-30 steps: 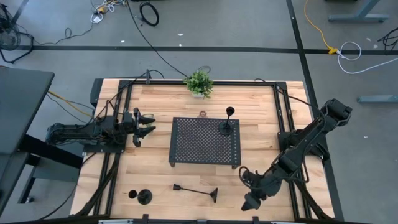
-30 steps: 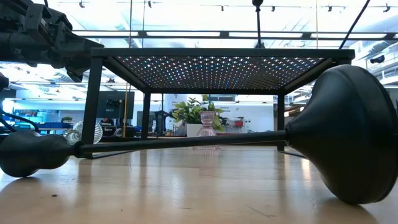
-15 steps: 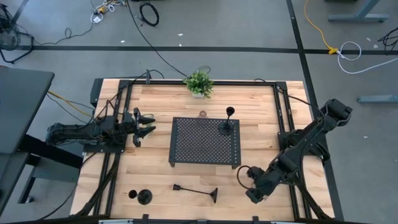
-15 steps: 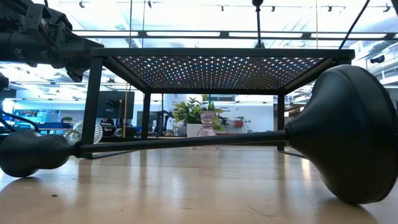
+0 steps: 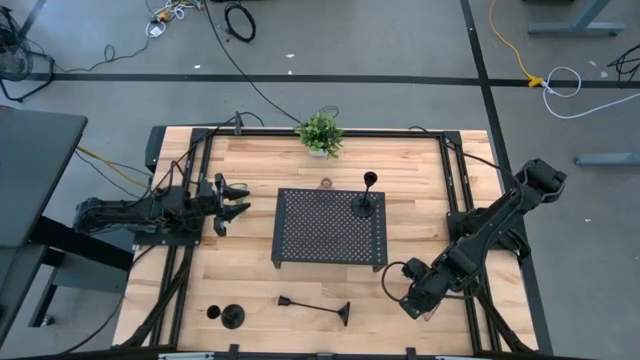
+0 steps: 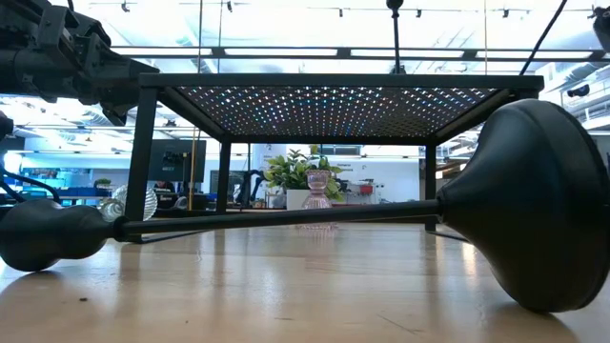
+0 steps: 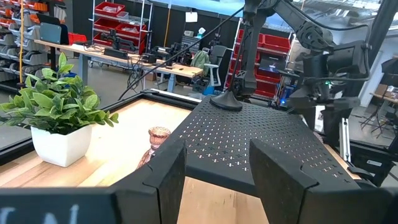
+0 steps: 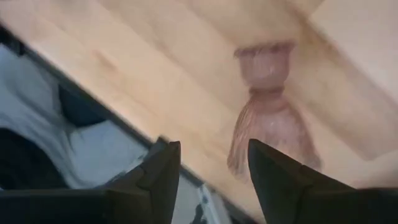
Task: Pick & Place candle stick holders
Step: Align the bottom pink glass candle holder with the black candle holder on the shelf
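Note:
One slim black holder (image 5: 365,203) stands on the black perforated tray (image 5: 300,240). A second black holder (image 5: 315,305) lies on its side on the table near the front edge, and it fills the low view (image 6: 286,217). A third (image 5: 226,316) is at the near left. A pinkish glass cup (image 5: 326,184) stands behind the tray. My right gripper (image 5: 412,306) is open and empty at the near right. In its wrist view (image 8: 211,152), another pinkish glass holder (image 8: 267,121) lies on the wood past the fingers. My left gripper (image 5: 236,201) is open and empty, left of the tray.
A small potted plant (image 5: 320,134) stands at the far edge. Black rails (image 5: 458,200) run along the table's sides. A clear round glass thing (image 6: 133,202) shows beyond the tray's legs in the low view. A black holder lies between the tray and the near edge.
My right gripper has drawn back from the table's near edge, a little toward the far edge and the right, and has turned as it went. Its fingers are still apart. The holders and my left arm have kept still.

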Tool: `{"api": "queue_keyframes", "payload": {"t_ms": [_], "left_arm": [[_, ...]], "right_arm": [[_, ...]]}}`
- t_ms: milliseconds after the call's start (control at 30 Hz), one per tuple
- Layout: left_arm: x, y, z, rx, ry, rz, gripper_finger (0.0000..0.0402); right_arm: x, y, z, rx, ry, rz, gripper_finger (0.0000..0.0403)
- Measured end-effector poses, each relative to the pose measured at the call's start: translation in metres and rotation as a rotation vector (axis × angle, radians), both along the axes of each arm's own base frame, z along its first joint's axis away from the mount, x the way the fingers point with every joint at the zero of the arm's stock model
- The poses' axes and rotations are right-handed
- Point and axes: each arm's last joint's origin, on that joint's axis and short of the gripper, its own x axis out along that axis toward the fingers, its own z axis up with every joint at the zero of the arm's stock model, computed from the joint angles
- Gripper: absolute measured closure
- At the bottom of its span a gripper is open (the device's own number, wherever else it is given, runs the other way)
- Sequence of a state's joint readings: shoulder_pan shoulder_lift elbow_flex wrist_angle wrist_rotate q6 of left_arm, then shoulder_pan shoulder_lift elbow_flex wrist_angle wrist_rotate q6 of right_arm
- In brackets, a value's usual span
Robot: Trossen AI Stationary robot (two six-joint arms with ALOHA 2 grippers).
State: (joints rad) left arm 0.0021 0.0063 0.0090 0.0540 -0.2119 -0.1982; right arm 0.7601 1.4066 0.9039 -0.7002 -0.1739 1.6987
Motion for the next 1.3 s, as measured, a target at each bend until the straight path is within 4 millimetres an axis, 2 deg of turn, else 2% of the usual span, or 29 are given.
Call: {"api": "queue_keyframes", "payload": {"t_ms": [600, 833, 1300], "left_arm": [[0.0, 0.0, 0.0, 0.001, 0.0, 0.0, 0.0223], [0.0, 0.0, 0.0, 0.003, 0.004, 0.0, 0.0223], [0.0, 0.0, -0.001, 0.001, 0.006, 0.001, 0.0223]], "right_arm": [[0.0, -0.005, -0.004, -0.132, -0.05, 0.018, 0.0222], [0.002, 0.0, -0.022, -0.146, 0.06, 0.058, 0.0222], [0.009, 0.006, -0.049, -0.189, 0.136, 0.1, 0.0222]]}}
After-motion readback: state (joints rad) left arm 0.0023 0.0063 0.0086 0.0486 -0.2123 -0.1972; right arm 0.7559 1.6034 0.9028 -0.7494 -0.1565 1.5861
